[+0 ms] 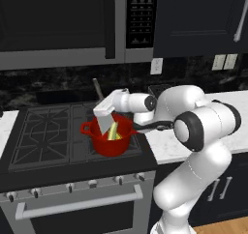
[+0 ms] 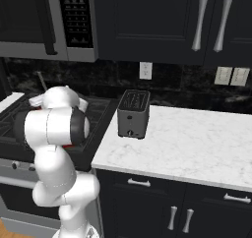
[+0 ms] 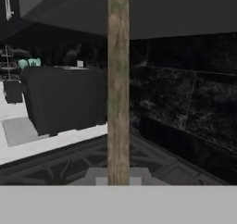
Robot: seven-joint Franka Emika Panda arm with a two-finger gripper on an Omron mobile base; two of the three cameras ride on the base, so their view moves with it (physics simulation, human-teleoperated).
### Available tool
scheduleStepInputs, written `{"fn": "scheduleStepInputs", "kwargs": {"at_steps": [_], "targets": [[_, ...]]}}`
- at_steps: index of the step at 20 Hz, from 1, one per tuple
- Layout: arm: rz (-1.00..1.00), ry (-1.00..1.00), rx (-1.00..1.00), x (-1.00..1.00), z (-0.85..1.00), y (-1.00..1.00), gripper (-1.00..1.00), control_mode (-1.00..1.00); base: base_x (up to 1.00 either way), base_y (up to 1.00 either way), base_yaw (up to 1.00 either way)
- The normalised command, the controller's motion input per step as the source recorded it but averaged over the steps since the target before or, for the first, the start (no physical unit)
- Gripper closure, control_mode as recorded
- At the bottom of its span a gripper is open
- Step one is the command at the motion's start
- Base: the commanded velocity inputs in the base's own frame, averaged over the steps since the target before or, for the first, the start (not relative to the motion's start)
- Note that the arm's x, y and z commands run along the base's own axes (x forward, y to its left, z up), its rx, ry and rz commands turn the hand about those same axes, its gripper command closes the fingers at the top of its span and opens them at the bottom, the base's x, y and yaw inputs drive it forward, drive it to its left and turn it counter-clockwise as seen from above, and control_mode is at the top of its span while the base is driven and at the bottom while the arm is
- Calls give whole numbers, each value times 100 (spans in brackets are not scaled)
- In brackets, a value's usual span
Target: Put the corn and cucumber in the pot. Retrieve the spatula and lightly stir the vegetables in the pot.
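Stovetop, mid-task: my pincer (image 1: 104, 121) is clamped on the spatula (image 1: 98, 89), w/ its blade end dipped into the pot (image 1: 112, 142) and the dark handle sticking up behind my wrist toward the backsplash.

Left to right in the left base view: the black gas range (image 1: 43, 131) w/ its grates; then the bright red pot on the front right burner, one loop handle facing left; then my white arm reaching in from the right over the marble counter (image 1: 169, 143).

Progress, as I judge it: both veg are already in. A pale yellow-green sliver shows inside the pot just beside my hand, prob. the corn (image 1: 116, 136) and the cucumber (image 1: 112, 130) lying together; can't cleanly split the two at this res. Spatula is retrieved as well. What's left is the light stir itself, or finishing it; I can't tell how much stirring is done.

In the hand view the spatula shaft (image 3: 118, 84) runs straight up the middle btwn my tips, looking worn brownish-olive close up, w/ the toaster (image 3: 65, 100) off to its left on the counter. From the right base view my arm blocks the pot; the toaster (image 2: 133, 114) sits near the counter's left edge, beside the range.
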Motion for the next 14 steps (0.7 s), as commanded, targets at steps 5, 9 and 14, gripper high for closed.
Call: {"fn": "scheduleStepInputs", "kwargs": {"at_steps": [5, 9, 14], "targets": [[38, -17, 11, 85, -94, -38, 100, -100, 0, 0, 0], [41, -15, 14, 47, -97, -39, 100, -100, 0, 0, 0], [39, -15, 28, -13, -42, -67, 100, -100, 0, 0, 0]]}}
